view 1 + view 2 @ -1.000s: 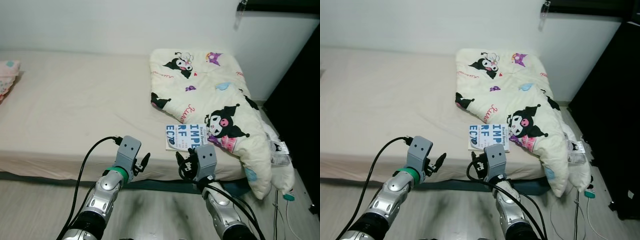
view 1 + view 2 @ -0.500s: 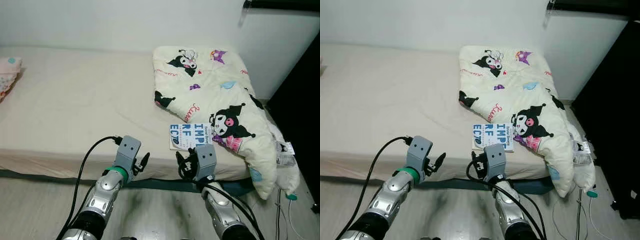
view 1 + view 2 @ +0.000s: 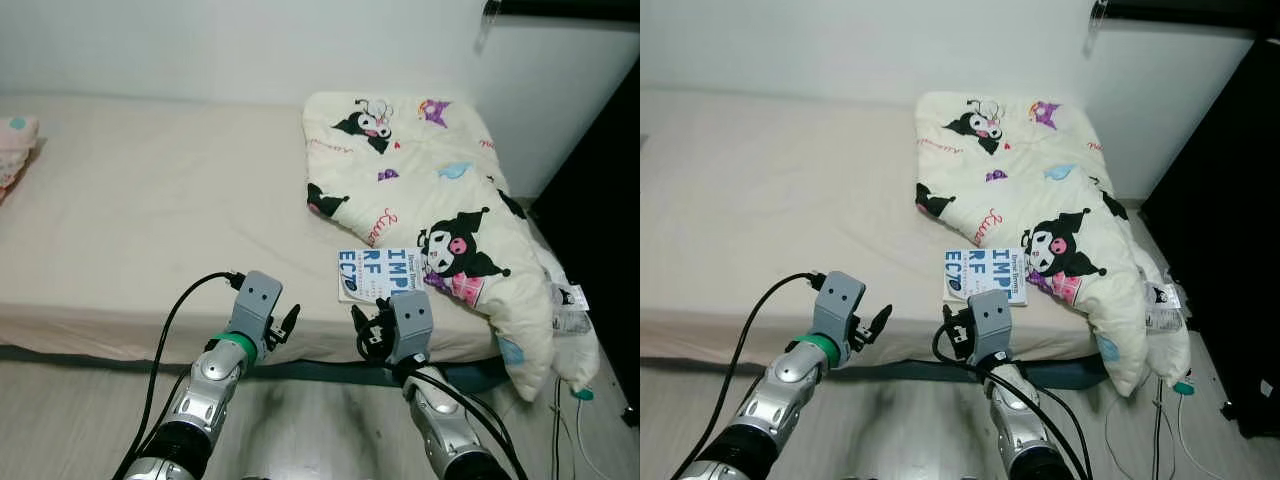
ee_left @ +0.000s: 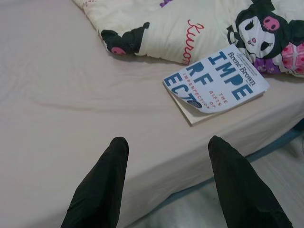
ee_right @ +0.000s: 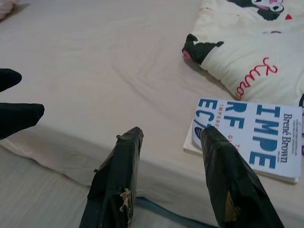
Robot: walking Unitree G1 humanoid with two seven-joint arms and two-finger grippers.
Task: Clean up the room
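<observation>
A white book (image 3: 378,273) with large blue letters lies near the front edge of the bed (image 3: 150,220), its far corner against a cream cartoon-print blanket (image 3: 420,190) crumpled on the bed's right side. My left gripper (image 3: 284,324) hovers open just before the mattress edge, left of the book. My right gripper (image 3: 364,330) is also open, a little below and in front of the book. In the left wrist view the book (image 4: 216,85) lies beyond the spread fingers (image 4: 114,161). The right wrist view has the book (image 5: 251,137) close behind one finger (image 5: 223,161).
A pink-patterned pillow (image 3: 12,155) sits at the bed's far left end. Dark furniture (image 3: 605,200) stands on the right. The blanket hangs off the bed's corner over a plastic bag (image 3: 570,312) and cables (image 3: 575,395) on the floor. Wooden floor (image 3: 70,410) runs along the bed front.
The whole picture has shifted slightly, so the camera has moved. Both arms hold the same pose, and the book and blanket lie as before.
</observation>
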